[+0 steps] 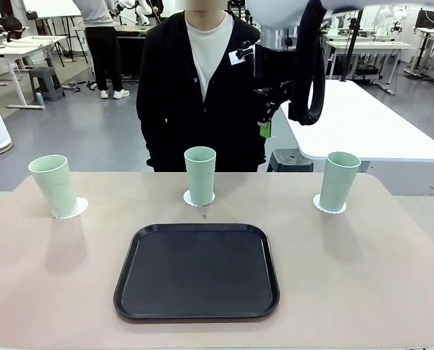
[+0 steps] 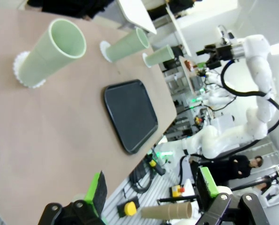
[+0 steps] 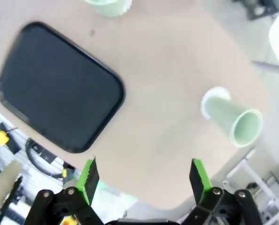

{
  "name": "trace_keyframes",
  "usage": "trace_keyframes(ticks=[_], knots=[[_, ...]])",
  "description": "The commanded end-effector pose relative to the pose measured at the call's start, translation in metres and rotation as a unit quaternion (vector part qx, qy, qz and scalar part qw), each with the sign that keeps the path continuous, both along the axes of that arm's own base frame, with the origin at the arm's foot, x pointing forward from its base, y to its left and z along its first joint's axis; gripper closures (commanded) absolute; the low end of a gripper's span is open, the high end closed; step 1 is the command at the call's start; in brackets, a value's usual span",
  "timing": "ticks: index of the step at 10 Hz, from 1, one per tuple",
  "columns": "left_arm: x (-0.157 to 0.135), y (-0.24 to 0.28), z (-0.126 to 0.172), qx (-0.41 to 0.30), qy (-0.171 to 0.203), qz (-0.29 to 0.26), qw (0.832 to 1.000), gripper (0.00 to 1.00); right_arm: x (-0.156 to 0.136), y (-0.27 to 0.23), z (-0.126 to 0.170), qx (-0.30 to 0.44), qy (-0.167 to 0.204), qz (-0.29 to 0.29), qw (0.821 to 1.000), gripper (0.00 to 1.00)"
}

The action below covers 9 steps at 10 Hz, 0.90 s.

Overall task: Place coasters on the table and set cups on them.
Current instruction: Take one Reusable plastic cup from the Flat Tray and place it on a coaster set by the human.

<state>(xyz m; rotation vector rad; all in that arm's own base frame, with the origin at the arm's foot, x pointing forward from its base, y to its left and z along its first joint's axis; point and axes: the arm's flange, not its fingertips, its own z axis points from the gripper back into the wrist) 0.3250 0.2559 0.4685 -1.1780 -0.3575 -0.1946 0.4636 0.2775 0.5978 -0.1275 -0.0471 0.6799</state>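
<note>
Cups: three, pale green, all upright on the table (image 1: 49,292), long axes vertical. Left cup (image 1: 54,185), middle cup (image 1: 200,175), right cup (image 1: 340,181), set in a row along the far side, well apart from one another.

Coasters: three, white, scalloped, one under each cup: left coaster (image 1: 76,209), middle coaster (image 1: 190,198), right coaster (image 1: 321,205). Each cup rested on its disc (the left one sat toward the disc's far-left part, leaving more rim showing at the near right).

Tray (image 1: 197,271): one, black, bare, on the near middle of the table.

Right gripper (image 3: 144,180): raised well above the table, fingers spread, nothing between them; the right cup lay ahead and below, nearer this arm than the other.

Left gripper (image 2: 151,194): likewise spread and holding nothing, high off the table's left end; the left cup lay nearest it.

Person: one, standing at the far side behind the middle cup.

Judgement: with every cup on a coaster, the task looked complete.
</note>
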Motion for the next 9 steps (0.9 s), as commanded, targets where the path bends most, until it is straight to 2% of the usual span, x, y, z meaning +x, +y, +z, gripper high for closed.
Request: trace_keyframes(ticks=[1, 2, 9], knots=[[-0.0025, 0.0016, 0.0021, -0.002, -0.002, -0.002, 1.0, 0.0, -0.0031, 0.0081, -0.0011, 0.047, 0.003, 0.016, 0.999, 0.0], [-0.0025, 0.0016, 0.0021, -0.002, -0.002, -0.002, 1.0, 0.0, 0.0, 0.0, 0.0, 0.0, 0.0, 0.0, 1.0, 0.0], [-0.0025, 0.0016, 0.0021, -0.002, -0.002, -0.002, 1.0, 0.0, 0.0, 0.0, 0.0, 0.0, 0.0, 0.0, 1.0, 0.0]])
